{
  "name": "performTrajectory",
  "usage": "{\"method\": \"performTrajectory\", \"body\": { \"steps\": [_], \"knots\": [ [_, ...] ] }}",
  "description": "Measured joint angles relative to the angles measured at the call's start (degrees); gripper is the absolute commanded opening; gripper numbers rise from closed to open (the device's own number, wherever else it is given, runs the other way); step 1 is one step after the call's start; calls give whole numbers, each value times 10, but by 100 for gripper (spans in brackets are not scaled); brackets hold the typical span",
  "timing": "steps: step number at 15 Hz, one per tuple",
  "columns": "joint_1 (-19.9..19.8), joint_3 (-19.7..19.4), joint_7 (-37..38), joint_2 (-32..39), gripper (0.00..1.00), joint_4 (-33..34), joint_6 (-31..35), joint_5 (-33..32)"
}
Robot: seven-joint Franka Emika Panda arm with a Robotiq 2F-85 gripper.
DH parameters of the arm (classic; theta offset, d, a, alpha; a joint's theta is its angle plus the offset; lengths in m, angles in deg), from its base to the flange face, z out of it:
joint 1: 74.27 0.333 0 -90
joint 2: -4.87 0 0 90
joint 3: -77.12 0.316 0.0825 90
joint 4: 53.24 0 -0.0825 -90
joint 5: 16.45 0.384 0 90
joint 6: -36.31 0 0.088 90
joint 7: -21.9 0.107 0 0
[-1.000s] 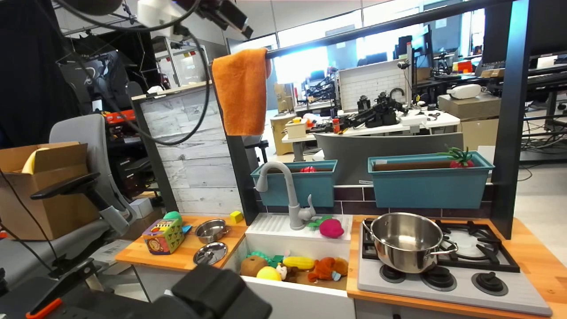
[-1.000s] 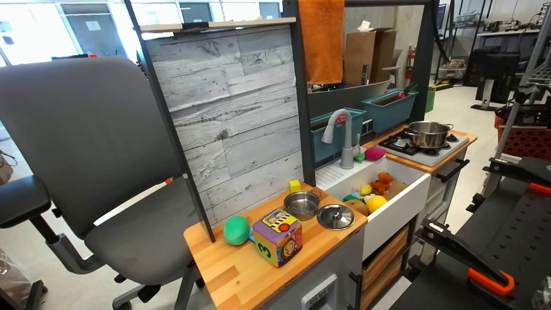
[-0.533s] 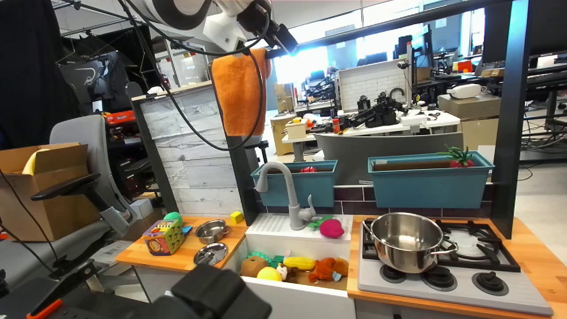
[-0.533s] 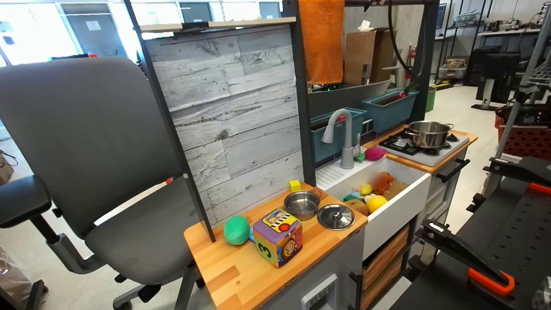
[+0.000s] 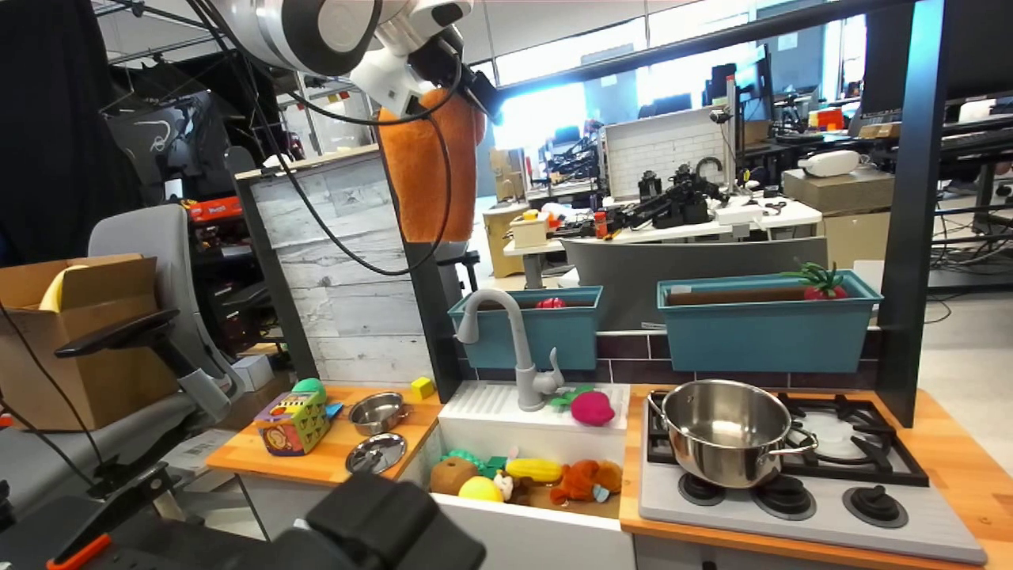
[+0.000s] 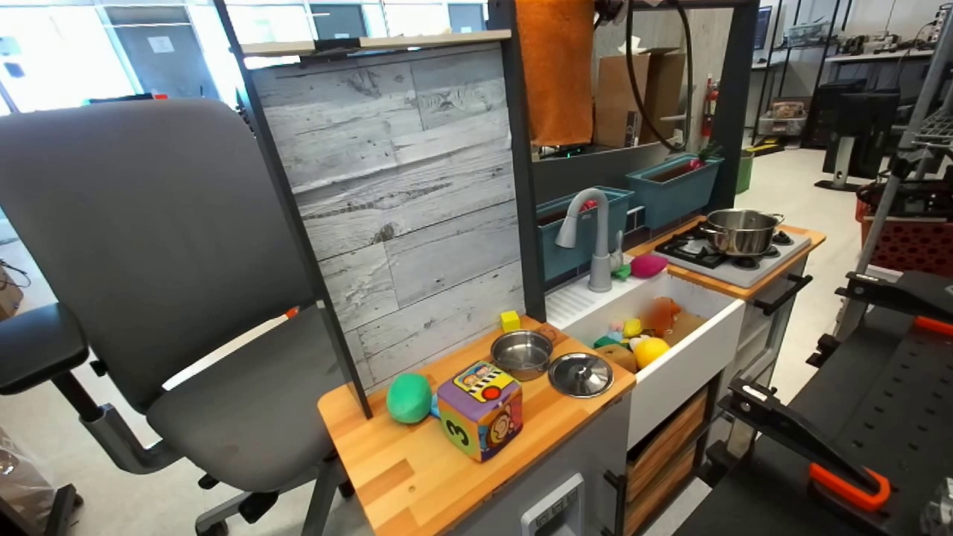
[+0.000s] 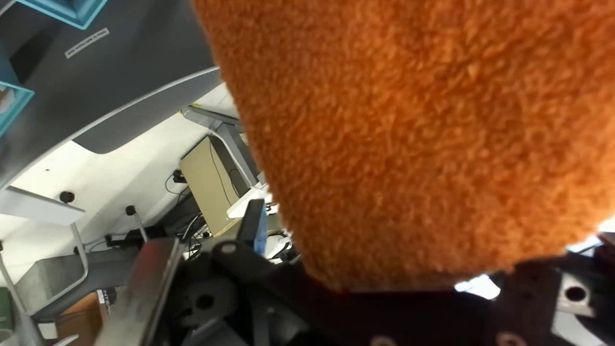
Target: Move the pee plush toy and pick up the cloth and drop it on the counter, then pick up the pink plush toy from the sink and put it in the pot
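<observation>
Tool [image 5: 479, 93] spread wide, no grip seen, by top R edge of orange cloth [image 5: 419, 190]; contact unclear. Cloth hangs over LH end of rail [image 5: 712, 43], long axis approx. vert.; next prob. shift L, then pinch.

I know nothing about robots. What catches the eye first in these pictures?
Probably the big orange cloth, hanging from the high rail with the robot arm close by; it fills much of the wrist view. After that, a shiny pot on the stove and a vivid pink plush toy beside the grey faucet stand out.
</observation>
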Motion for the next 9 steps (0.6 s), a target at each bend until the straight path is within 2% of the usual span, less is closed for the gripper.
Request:
{"method": "performTrajectory", "body": {
  "steps": [4,5,6,9],
  "knots": [
    [22,-9,1,0,100,-3,0,-3],
    [26,-9,1,0,75,-4,0,-4],
    [30,-9,1,0,74,-4,0,-5],
    [36,-8,1,-2,51,-5,-19,-9]
  ]
}}
